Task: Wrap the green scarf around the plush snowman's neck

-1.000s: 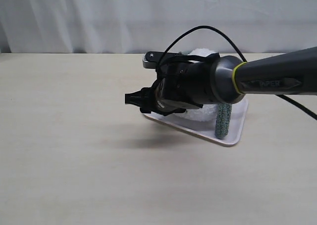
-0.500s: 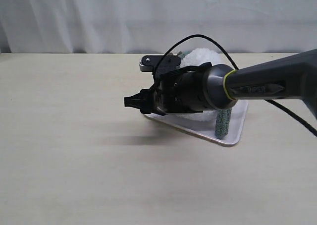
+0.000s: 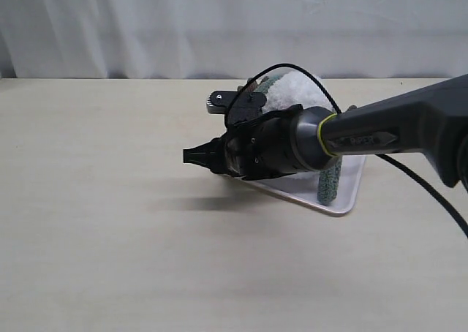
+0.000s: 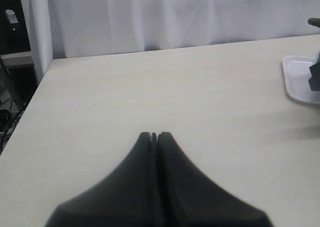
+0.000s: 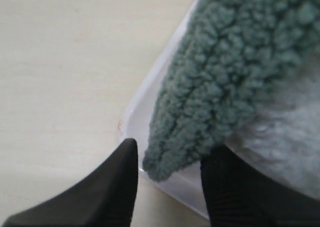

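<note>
**Scarf end between the jaws: bite deep before lifting**

The pale surface (image 3: 110, 237) carries everything. The right arm (image 3: 395, 127) reaches across it from 3 o'clock and hides much of the white tray (image 3: 349, 194) and the snowman (image 3: 296, 91). The snowman's fluffy top shows at 1 o'clock of the wrist, and its neck is hidden. The green scarf (image 3: 329, 182) lies over the snowman, with one strand hanging at 5 o'clock of it onto the tray.

In the right wrist view the right jaws stand partly apart astride the scarf's rounded end, above the tray rim. A sliver of tray shows beside the fleece, so they seem to hold nothing yet. The left jaws are pressed together, empty, well apart from the tray.

To do this step well, I judge the right jaws should close well back from the tip, on fleece alone and clear of the rim and the white fluff. They should then lift gently so the snowman does not tip.
</note>
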You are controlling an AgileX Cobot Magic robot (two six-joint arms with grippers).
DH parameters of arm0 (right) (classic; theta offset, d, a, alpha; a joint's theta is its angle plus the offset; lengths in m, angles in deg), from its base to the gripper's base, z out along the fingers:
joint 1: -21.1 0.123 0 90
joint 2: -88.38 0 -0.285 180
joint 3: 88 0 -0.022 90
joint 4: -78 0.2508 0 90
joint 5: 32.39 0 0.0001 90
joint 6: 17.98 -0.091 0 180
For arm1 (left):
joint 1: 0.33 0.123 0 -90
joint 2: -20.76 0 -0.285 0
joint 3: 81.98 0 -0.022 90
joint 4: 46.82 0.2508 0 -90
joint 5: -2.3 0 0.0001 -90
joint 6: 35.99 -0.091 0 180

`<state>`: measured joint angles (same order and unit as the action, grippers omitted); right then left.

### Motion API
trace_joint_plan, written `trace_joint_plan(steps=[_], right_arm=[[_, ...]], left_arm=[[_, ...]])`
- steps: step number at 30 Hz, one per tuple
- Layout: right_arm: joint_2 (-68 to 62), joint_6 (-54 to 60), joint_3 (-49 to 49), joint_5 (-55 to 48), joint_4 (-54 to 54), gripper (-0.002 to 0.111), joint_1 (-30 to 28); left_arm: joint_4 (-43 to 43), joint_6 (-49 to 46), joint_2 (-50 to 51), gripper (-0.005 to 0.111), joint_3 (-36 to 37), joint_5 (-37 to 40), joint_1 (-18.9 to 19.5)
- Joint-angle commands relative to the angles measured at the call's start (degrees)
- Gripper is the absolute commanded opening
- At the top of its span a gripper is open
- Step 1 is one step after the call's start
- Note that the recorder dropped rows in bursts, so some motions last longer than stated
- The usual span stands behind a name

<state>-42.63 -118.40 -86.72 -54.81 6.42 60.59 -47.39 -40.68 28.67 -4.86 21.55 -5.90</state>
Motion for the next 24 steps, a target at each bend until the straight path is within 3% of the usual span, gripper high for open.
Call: trace_joint_plan(steps=[1, 5, 11, 14, 17, 24], right_arm=[[0.1, -0.7, 0.0, -0.2, -1.3, 0.023, -0.3], [0.4, -0.1, 0.0, 0.3, -1.3, 0.004, -0.1], [3.2, 8.3, 0.0, 4.4, 5.0, 0.004, 0.0], [6.4, 25.7, 0.0, 2.7, 19.2, 0.004, 0.0], [9.8, 49.1, 0.0, -4.7, 38.4, 0.004, 0.0], [12.1, 63.0, 0.3, -29.6, 43.0, 0.004, 0.0]], left_arm=[[0.0, 0.0, -0.1, 0.0, 0.1, -0.7, -0.5], [0.0, 0.0, -0.1, 0.0, 0.1, -0.7, -0.5], [0.0, 0.0, -0.1, 0.0, 0.1, -0.7, -0.5], [0.0, 0.0, -0.1, 0.0, 0.1, -0.7, -0.5], [0.0, 0.0, -0.1, 0.0, 0.1, -0.7, -0.5], [0.0, 0.0, -0.1, 0.0, 0.1, -0.7, -0.5]])
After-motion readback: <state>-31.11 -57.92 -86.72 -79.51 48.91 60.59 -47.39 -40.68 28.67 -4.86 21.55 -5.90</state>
